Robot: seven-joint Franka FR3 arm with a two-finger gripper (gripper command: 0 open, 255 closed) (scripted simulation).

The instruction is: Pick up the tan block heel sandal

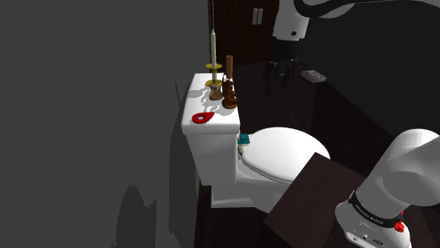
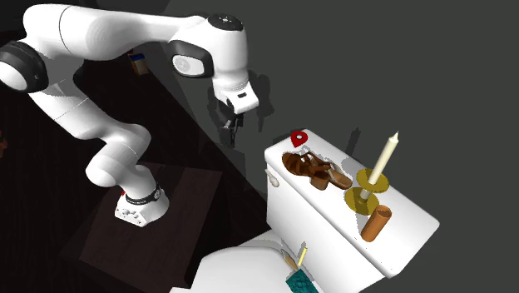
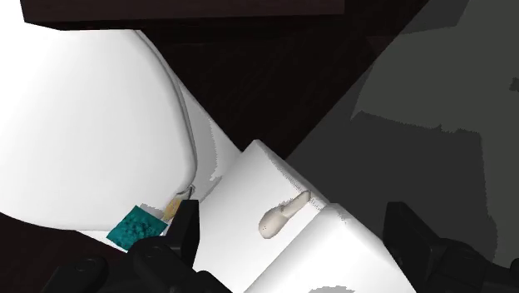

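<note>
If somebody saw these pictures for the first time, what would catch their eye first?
A white toilet stands out against the dark floor, its tank lid crowded with a brown sandal, a tall pale candle in a gold holder and a small red object. The big white arm arcs over the scene, its black tool open in the air beside the tank, apart from the sandal.
</note>
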